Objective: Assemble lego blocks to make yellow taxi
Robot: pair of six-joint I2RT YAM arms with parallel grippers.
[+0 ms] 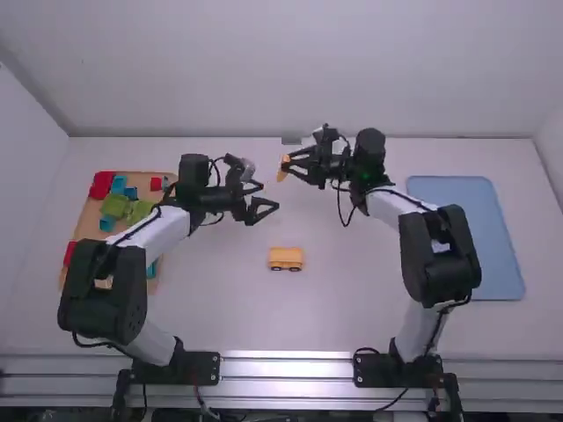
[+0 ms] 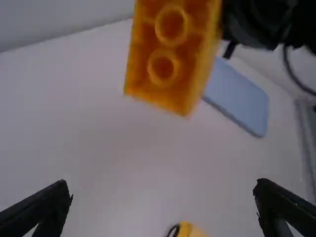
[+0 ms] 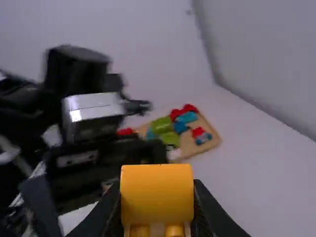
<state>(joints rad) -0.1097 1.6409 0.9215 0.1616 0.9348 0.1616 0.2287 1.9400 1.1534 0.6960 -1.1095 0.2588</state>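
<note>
Yellow wheeled body (image 1: 286,254) is on the table in the high view, so I'd call this maybe midway: the lower part of the taxi looks put together, the rest isn't on. Going from that body, the right gripper (image 1: 288,165) is up at 12 o'clock, clamped on a yellow block (image 1: 282,170), and the left gripper (image 1: 268,198) is near 11 with its fingers apart. Blue tray (image 1: 466,237) is at 3, wooden board (image 1: 88,220) with loose coloured blocks around 10. Left wrist view: wide-open fingers, nothing between them, and the block's hollow underside showing. Right wrist view: both fingers pinched on that same block. Imo what's left is seating it on the body, plus whatever roof bit the taxi needs.
</note>
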